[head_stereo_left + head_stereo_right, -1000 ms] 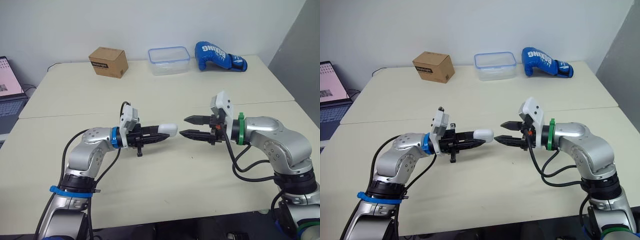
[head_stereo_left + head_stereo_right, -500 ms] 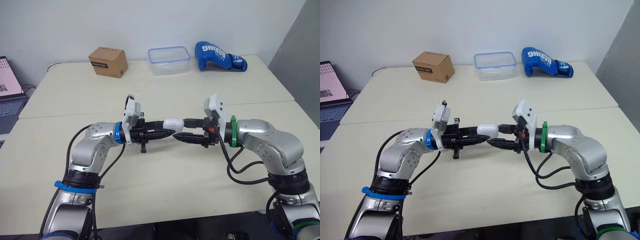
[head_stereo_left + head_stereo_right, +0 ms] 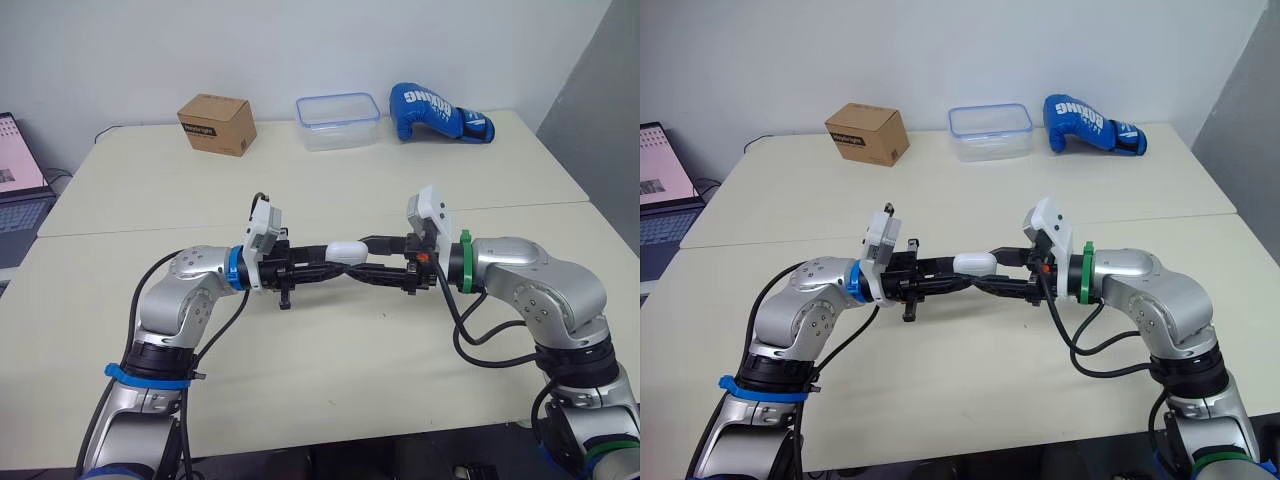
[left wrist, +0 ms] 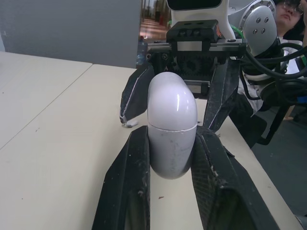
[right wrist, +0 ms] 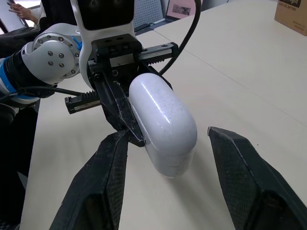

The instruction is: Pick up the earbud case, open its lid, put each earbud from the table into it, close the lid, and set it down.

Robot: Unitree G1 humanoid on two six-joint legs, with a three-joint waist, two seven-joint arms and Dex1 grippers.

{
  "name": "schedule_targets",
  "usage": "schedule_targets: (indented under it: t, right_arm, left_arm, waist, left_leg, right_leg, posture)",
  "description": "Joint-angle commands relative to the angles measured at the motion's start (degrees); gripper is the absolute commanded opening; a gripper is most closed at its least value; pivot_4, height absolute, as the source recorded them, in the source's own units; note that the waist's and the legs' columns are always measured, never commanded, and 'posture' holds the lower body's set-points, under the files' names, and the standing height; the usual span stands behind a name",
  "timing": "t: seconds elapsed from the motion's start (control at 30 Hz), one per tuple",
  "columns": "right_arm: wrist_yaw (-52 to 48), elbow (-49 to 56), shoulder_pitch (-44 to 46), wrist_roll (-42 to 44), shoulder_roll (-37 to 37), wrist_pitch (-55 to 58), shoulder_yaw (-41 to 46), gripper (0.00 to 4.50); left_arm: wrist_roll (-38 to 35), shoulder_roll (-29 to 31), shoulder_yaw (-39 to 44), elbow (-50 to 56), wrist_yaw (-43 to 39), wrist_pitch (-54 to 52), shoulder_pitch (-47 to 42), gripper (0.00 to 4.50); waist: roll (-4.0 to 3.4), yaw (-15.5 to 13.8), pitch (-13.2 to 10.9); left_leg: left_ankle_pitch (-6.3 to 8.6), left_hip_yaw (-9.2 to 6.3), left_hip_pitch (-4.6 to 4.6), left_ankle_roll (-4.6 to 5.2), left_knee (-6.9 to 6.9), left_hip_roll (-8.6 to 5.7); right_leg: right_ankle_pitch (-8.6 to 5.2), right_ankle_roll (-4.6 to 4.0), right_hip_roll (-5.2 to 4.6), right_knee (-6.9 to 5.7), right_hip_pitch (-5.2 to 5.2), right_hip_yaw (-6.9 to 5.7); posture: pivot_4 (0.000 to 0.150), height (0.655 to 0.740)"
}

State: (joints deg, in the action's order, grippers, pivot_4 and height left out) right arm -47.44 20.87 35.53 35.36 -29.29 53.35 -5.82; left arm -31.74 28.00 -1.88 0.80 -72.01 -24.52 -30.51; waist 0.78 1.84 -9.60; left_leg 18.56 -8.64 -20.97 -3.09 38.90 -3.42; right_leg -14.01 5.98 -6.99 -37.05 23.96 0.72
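The white earbud case (image 3: 347,250) is held above the table's middle, lid closed, with my left gripper (image 3: 335,262) shut on its lower half. In the left wrist view the two black fingers (image 4: 134,163) clamp the case (image 4: 171,129) from both sides. My right gripper (image 3: 360,258) faces it from the right, open, its fingers straddling the rounded lid end. The right wrist view shows the case (image 5: 163,122) between those fingers (image 5: 112,163), with a gap on one side.
Along the back of the table (image 3: 300,360) stand a cardboard box (image 3: 216,123), a clear plastic container (image 3: 338,120) and a blue boxing glove (image 3: 440,112). A laptop (image 3: 15,190) sits off the left edge. A person (image 4: 288,9) is behind my right arm.
Both arms came together over the middle. The right gripper's open fingers, a gap away one second ago, now reach around the case's lid end. The left gripper keeps its hold.
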Motion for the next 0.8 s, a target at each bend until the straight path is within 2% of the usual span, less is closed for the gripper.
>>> schedule_targets:
  t: [0.03,0.8]
  right_arm:
    - [0.20,0.09,1.82,0.83,-0.20,-0.53,1.03,2.70]
    - [-1.06,-1.18,2.86,2.22,-1.26,-0.19,0.38,2.70]
  left_arm:
    - [-1.31,0.29,0.26,2.32,-0.88,0.74,0.59,0.77]
    - [-2.06,0.31,0.87,4.15,-0.13,1.58,3.19,0.77]
  waist:
    - [0.00,0.00,0.00]
    - [0.00,-0.01,0.00]
  left_leg:
    - [0.00,0.00,0.00,0.00,0.00,0.00]
    - [0.00,0.01,0.00,0.00,-0.01,0.00]
  right_leg:
    - [0.00,0.00,0.00,0.00,0.00,0.00]
    - [0.00,0.00,0.00,0.01,0.01,0.02]
  posture:
    - [0.150,0.7307]
    - [0.150,0.7307]
